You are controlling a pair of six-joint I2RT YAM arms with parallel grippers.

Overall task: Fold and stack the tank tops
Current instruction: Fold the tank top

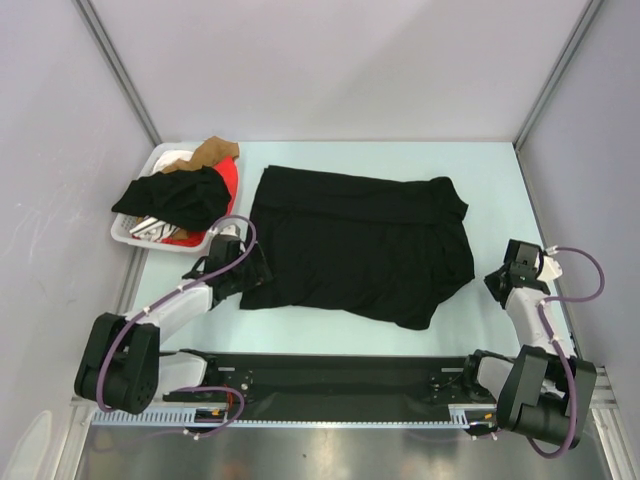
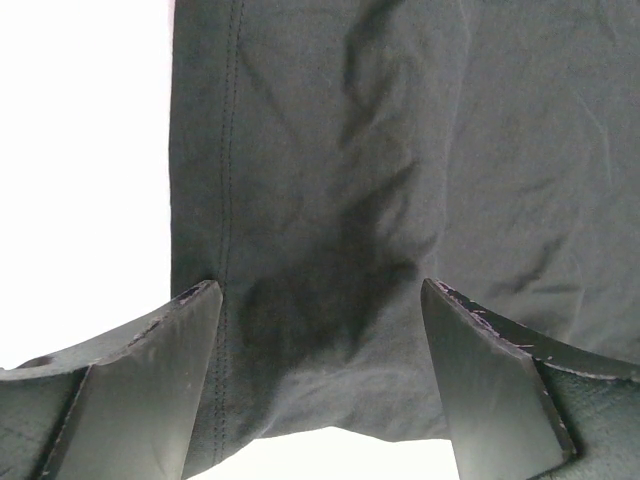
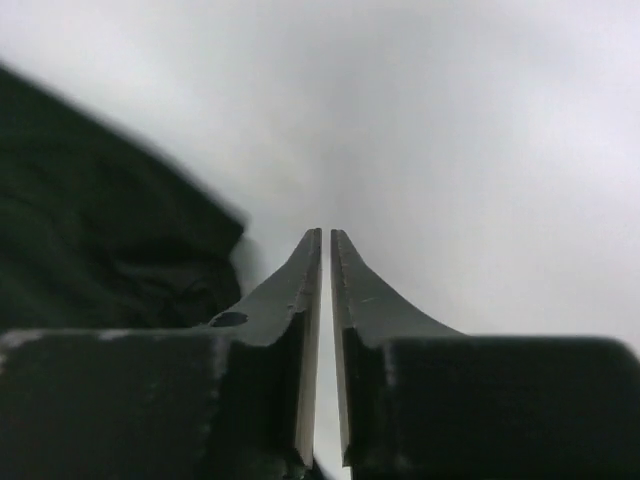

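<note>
A large black tank top (image 1: 360,240) lies spread across the middle of the table, its far edge folded over. My left gripper (image 1: 250,275) hovers over its near left corner. In the left wrist view the left gripper (image 2: 320,285) is open, with the black cloth (image 2: 380,180) and its stitched hem lying below and between the fingers. My right gripper (image 1: 497,280) moves just above the table just right of the garment. In the right wrist view the right gripper (image 3: 326,232) is shut with nothing in it, the black cloth (image 3: 100,230) to its left. A red tank top (image 1: 228,185) lies in the basket, mostly covered.
A white basket (image 1: 125,232) stands at the far left, holding a black garment (image 1: 175,200), a brown cloth (image 1: 215,152) and the red one. Grey walls close in the table on three sides. A black rail (image 1: 330,385) runs along the near edge between the arm bases.
</note>
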